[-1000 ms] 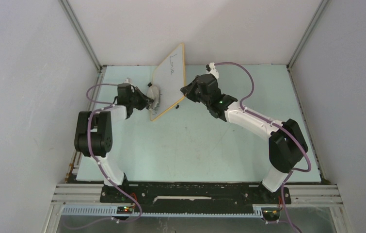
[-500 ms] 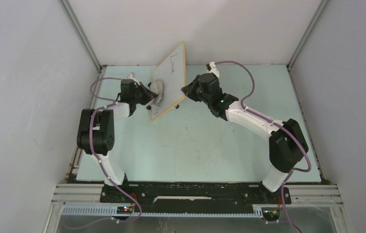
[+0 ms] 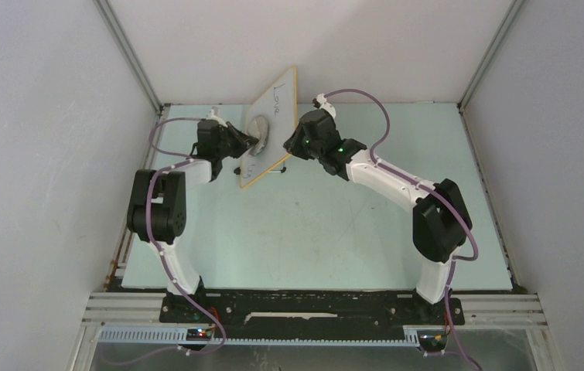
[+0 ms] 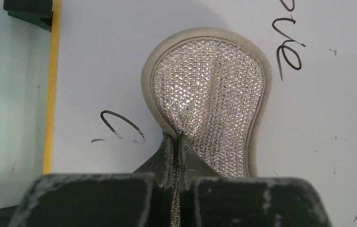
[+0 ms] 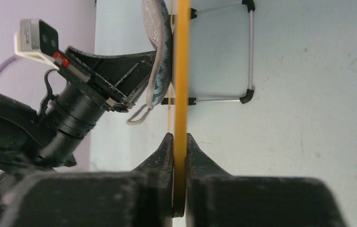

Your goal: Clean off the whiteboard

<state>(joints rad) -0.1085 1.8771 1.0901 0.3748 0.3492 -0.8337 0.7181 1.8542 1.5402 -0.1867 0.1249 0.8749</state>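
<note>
The whiteboard [image 3: 274, 117] stands tilted on its feet at the back middle of the table, with dark handwriting [image 3: 277, 101] near its top. My left gripper [image 3: 251, 142] is shut on a grey oval cloth pad [image 3: 260, 129] and presses it flat against the board face. In the left wrist view the pad [image 4: 209, 94] lies between pen strokes [image 4: 119, 124] and letters [image 4: 287, 47]. My right gripper [image 3: 294, 147] is shut on the board's tan-orange frame; the right wrist view shows the frame edge [image 5: 181, 71] clamped between the fingers [image 5: 166, 151].
The pale green table [image 3: 335, 224] is walled by grey panels left, right and behind. The board's wire stand with black feet [image 5: 247, 97] rests on the table behind the board. The left arm [image 5: 72, 113] is close on the board's other side.
</note>
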